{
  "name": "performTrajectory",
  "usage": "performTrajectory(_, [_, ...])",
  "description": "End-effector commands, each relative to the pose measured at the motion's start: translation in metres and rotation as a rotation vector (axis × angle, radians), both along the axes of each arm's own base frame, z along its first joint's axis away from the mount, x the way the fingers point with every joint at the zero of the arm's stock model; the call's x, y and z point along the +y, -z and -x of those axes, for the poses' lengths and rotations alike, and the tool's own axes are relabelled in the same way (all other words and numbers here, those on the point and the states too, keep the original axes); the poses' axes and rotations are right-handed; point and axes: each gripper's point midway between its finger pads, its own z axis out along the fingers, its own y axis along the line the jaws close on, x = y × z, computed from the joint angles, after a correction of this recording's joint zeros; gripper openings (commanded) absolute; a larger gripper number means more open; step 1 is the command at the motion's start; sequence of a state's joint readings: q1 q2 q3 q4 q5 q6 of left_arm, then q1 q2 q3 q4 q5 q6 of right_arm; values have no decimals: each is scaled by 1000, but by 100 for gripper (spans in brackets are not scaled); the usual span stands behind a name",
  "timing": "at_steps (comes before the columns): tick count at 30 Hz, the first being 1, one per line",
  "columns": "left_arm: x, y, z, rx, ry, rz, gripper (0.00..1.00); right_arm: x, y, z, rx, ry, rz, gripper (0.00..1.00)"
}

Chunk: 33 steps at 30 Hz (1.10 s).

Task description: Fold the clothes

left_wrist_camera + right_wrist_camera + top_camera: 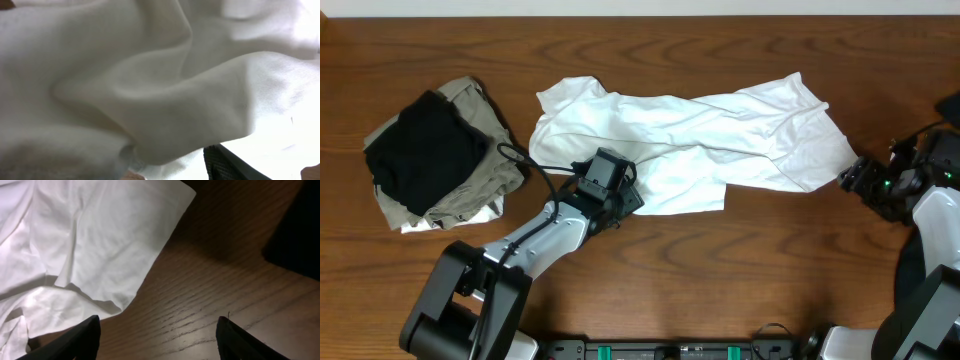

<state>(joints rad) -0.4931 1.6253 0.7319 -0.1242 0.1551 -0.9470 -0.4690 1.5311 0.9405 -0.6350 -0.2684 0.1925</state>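
One white T-shirt (720,130) beneath left gripper (618,190)

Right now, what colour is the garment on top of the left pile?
Black; the top garment covers khaki cloth. Best in overhead view.

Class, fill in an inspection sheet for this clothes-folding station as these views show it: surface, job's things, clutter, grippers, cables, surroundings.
Surface: brown wooden table, bare wood around the cloth.
Job's things: large white cloth T-shirt lies crumpled and unfolded mid-table. A black garment sits on a khaki garment, heaped at the left.
Clutter: nothing seen.
Grippers: left gripper is at the shirt's near-left part; cloth fills its view, and it is partly open. Right gripper is open at the shirt's right edge, with bare wood between its fingers.
Cables: black cable loops between the heap and the shirt.
Surroundings: pale wall strip behind the table.
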Motion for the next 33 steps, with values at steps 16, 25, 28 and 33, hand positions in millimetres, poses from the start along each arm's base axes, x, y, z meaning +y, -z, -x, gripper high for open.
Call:
performTrajectory(16, [8, 40, 53, 242, -3, 0, 59, -2, -1, 2, 16, -21, 41, 74])
performTrajectory(25, [46, 44, 32, 123, -95, -209, 59, -1, 0, 4, 25, -21, 36, 74])
performTrajectory(28, [53, 43, 28, 101, -111, -247, 59, -1, 0, 4, 28, -21, 35, 74])
performTrajectory(33, [52, 43, 28, 99, -111, -244, 58, -1, 0, 5, 29, -22, 33, 74])
